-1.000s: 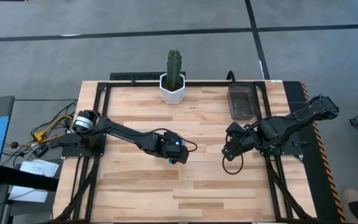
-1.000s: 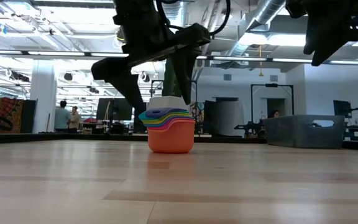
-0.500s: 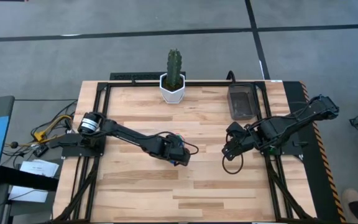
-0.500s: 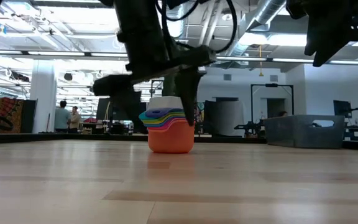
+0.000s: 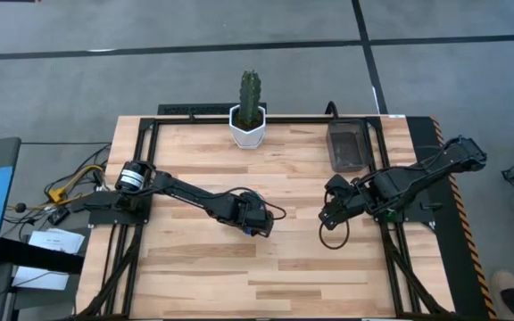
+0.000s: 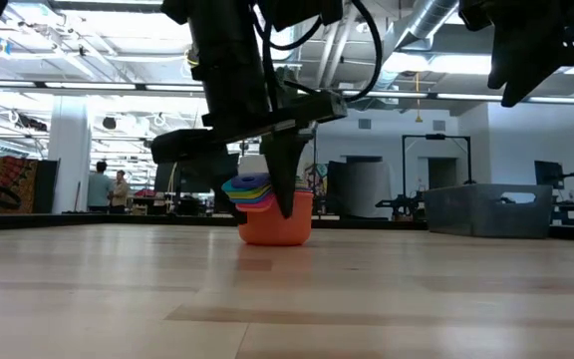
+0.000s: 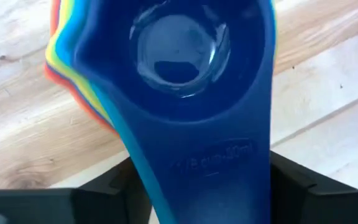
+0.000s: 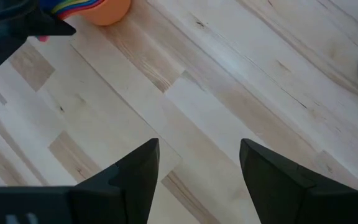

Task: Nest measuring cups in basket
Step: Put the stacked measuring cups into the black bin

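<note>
Nested measuring cups (image 6: 269, 209) stand mid-worktop (image 5: 284, 267), well apart from the basket (image 5: 348, 147) at the far right; left gripper (image 6: 257, 194) has its fingers either side of the stacked handles, whether gripping cannot be told, while right gripper (image 8: 194, 165) waits open and empty. Risk: a pinch on the handles alone could tilt or split the stack on lifting. Embossed writing on the top dark blue handle (image 7: 213, 163) is faint but legible as a cup size.

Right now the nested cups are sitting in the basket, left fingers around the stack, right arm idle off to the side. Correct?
Not quite. The cups stand on the bare table, not in the basket, which is off at the far right edge; the low and high views show this. The rest holds: the left fingers straddle the stack, and the right gripper waits apart from it.
</note>
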Available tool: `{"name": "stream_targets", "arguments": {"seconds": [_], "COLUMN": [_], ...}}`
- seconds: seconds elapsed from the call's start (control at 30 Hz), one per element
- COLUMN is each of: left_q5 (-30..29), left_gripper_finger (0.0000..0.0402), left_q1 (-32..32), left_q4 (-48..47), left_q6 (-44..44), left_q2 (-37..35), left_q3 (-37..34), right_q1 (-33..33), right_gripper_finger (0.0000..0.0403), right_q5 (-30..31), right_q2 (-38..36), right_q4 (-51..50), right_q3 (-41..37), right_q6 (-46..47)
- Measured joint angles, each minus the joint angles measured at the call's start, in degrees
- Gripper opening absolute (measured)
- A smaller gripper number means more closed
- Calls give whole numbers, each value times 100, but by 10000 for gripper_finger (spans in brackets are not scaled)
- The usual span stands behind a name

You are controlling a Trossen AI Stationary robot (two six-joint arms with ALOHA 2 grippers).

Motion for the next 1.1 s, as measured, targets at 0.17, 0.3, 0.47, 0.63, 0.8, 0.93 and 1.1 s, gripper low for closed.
{"name": "stream_targets", "arguments": {"seconds": [0.17, 0.3, 0.47, 0.63, 0.8, 0.93, 1.1], "left_q5": [41, 118, 188, 361, 710, 887, 973], "left_gripper_finger": [159, 125, 120, 123, 96, 63, 28], "left_q1": [45, 71, 124, 221, 362, 450, 496], "left_q4": [0, 12, 4, 4, 27, 26, -1], "left_q6": [119, 257, 455, 767, 1272, 1566, 1532], "left_q2": [0, 0, 0, 0, -11, -11, -11], "left_q3": [0, 0, 0, 0, 0, 0, 0], "right_q1": [0, 0, 0, 0, 0, 12, 46], "right_gripper_finger": [246, 246, 246, 246, 246, 246, 246], "right_q5": [0, 0, 0, 0, -1, -11, -80], "right_q2": [1, 1, 1, 1, 1, 1, 1], "right_q4": [1, 1, 1, -11, -43, -43, -42], "right_q3": [0, 0, 0, 0, 0, 0, 0], "right_q6": [10, 28, 57, 149, 257, 302, 319]}}
